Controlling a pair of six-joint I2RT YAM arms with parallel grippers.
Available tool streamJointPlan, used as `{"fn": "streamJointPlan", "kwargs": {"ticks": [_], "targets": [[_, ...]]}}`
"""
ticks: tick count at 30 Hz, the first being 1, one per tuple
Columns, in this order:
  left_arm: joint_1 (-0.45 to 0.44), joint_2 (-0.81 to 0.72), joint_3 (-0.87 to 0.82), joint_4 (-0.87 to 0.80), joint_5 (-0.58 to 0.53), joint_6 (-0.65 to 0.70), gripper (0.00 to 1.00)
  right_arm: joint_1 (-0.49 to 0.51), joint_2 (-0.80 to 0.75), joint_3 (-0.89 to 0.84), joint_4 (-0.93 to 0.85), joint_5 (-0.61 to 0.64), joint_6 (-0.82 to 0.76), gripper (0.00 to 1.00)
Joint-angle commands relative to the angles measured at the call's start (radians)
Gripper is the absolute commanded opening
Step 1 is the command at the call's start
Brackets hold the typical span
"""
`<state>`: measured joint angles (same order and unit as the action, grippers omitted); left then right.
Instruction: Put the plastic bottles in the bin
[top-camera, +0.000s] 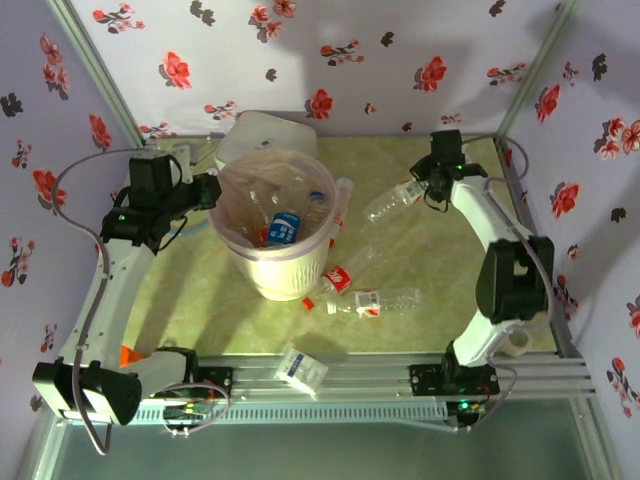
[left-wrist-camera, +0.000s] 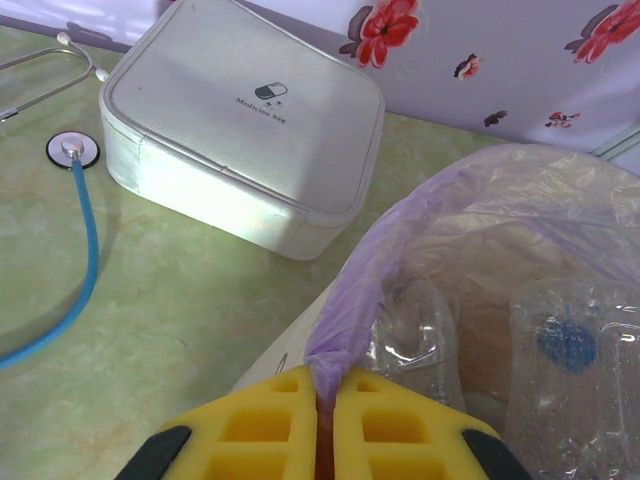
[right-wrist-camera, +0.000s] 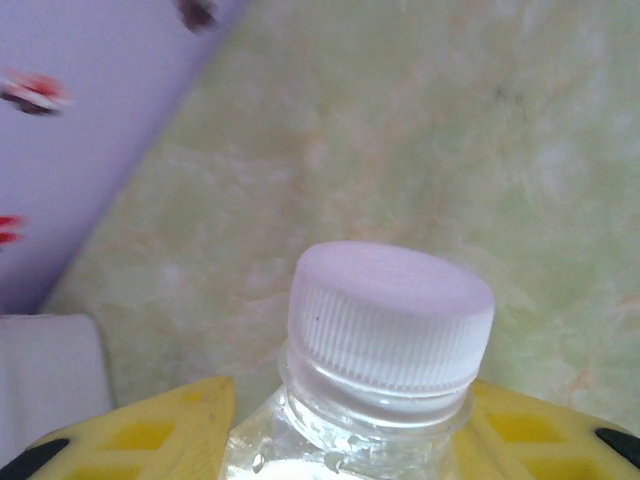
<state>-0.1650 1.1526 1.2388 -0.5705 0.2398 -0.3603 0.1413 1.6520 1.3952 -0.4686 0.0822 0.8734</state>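
The bin (top-camera: 283, 275), a cream bucket with a pinkish liner bag (left-wrist-camera: 470, 200), stands left of the table's middle. Several plastic bottles lie inside it, one with a blue label (top-camera: 285, 228) and a clear one (left-wrist-camera: 575, 370). My left gripper (top-camera: 213, 188) (left-wrist-camera: 325, 385) is shut on a fold of the liner at the rim. At the far right my right gripper (top-camera: 425, 187) (right-wrist-camera: 350, 420) holds a clear bottle (top-camera: 390, 205) by the neck, its white cap (right-wrist-camera: 390, 310) sticking out between the yellow fingers. Two more bottles (top-camera: 340, 278) (top-camera: 385, 300) lie on the table in front of the bin.
A white medicine box (left-wrist-camera: 245, 125) sits behind the bin, with a blue-tubed stethoscope (left-wrist-camera: 85, 250) to its left. A small white-and-blue carton (top-camera: 302, 368) lies on the near rail. Flowered walls enclose the green table (top-camera: 430, 260).
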Motion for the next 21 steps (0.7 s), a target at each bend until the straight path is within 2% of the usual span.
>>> {"fn": "streamJointPlan", "kwargs": {"ticks": [1, 4, 5, 10, 15, 21], "targets": [[-0.004, 0.014, -0.002, -0.024, -0.004, -0.026, 0.03, 0.055, -0.138, 0.06, -0.057, 0.145, -0.13, 0.46], [-0.004, 0.016, -0.004, -0.017, -0.004, -0.027, 0.03, 0.172, -0.234, 0.111, -0.035, 0.321, -0.307, 0.47], [-0.003, 0.016, -0.004, -0.014, -0.004, -0.029, 0.03, 0.208, -0.262, 0.124, -0.016, 0.345, -0.354, 0.46], [-0.005, 0.014, -0.008, -0.002, -0.002, -0.037, 0.03, 0.338, -0.335, 0.186, 0.103, 0.288, -0.447, 0.4], [-0.006, -0.029, -0.022, 0.031, -0.001, -0.013, 0.0, 0.538, -0.347, 0.216, 0.262, 0.295, -0.58, 0.39], [-0.008, -0.105, -0.064, 0.113, 0.001, -0.007, 0.0, 0.656, -0.306, 0.227, 0.371, 0.243, -0.641, 0.38]]}}
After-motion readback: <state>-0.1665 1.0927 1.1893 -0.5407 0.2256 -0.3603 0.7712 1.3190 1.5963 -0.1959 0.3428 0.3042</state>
